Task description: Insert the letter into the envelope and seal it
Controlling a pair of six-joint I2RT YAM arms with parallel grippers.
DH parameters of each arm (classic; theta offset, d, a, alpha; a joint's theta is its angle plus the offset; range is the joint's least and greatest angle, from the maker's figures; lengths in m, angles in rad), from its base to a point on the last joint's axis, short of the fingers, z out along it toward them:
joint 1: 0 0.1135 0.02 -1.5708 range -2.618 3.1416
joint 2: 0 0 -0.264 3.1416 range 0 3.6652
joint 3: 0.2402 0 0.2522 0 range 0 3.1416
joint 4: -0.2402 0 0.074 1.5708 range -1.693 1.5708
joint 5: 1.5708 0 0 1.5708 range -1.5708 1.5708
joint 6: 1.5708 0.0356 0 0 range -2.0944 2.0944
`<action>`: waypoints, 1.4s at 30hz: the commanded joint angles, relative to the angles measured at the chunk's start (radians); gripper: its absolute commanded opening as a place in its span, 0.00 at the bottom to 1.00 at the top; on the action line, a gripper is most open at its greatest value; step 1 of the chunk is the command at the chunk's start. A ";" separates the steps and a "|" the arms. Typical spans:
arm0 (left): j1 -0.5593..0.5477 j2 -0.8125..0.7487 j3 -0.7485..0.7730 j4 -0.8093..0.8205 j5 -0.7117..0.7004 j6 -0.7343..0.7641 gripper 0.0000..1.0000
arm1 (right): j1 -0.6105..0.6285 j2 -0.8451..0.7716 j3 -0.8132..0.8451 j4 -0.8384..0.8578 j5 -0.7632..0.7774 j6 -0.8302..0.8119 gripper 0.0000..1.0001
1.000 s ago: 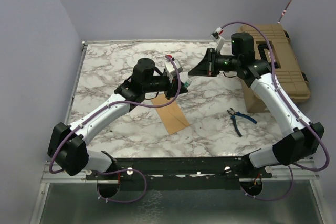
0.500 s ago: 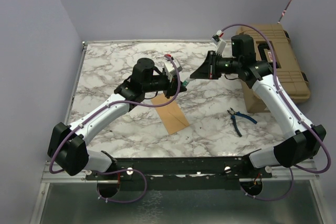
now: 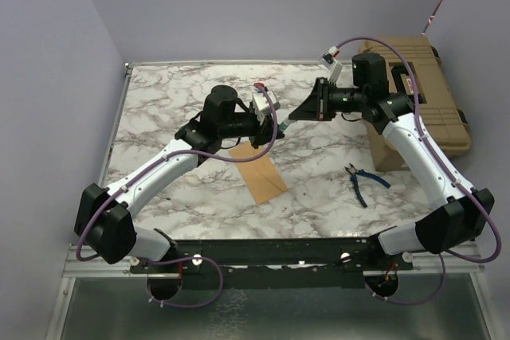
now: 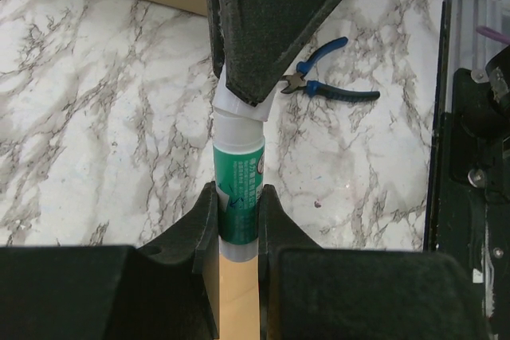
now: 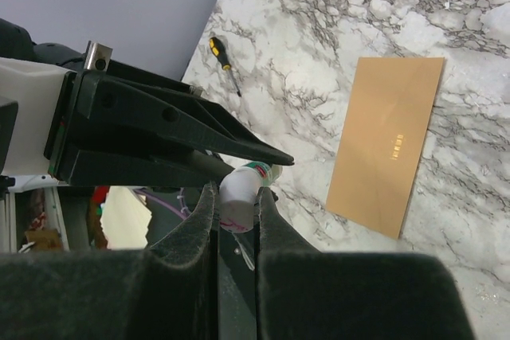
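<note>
The envelope lies flat on the marble desk, its near corner free and its far end hidden under the left arm's wrist. From the right wrist it reads as a plain orange-brown rectangle with a few faint marks at its middle. No pointed flap shows there, and whether the letter is inside cannot be told.

Above the envelope's far end, off the desk, a glue stick is held between both arms. The left tool is clenched on the stick's green body, one finger on each side, and a strip of the envelope shows straight below between those fingers. The right tool comes in from the envelope's far right and is clenched on the stick's white cap end. The tips of the two tools meet nose to nose along the stick.

To the right of the envelope, well apart from it, blue-handled pliers lie on the desk. Farther right and beyond them a tan hard case sits at the desk's edge. A small screwdriver with a yellow and black handle lies on the marble well apart from the envelope, seen only from the right wrist.
</note>
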 commanded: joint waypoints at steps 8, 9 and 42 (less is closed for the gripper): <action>-0.065 0.036 0.077 -0.074 -0.046 0.356 0.00 | 0.007 0.058 0.040 -0.153 -0.091 -0.088 0.01; -0.072 0.041 0.079 -0.076 -0.056 0.384 0.00 | 0.006 0.064 0.044 -0.159 -0.093 -0.089 0.00; -0.135 0.198 0.330 -0.075 -0.014 0.563 0.00 | 0.084 0.127 -0.128 -0.096 -0.048 0.188 0.01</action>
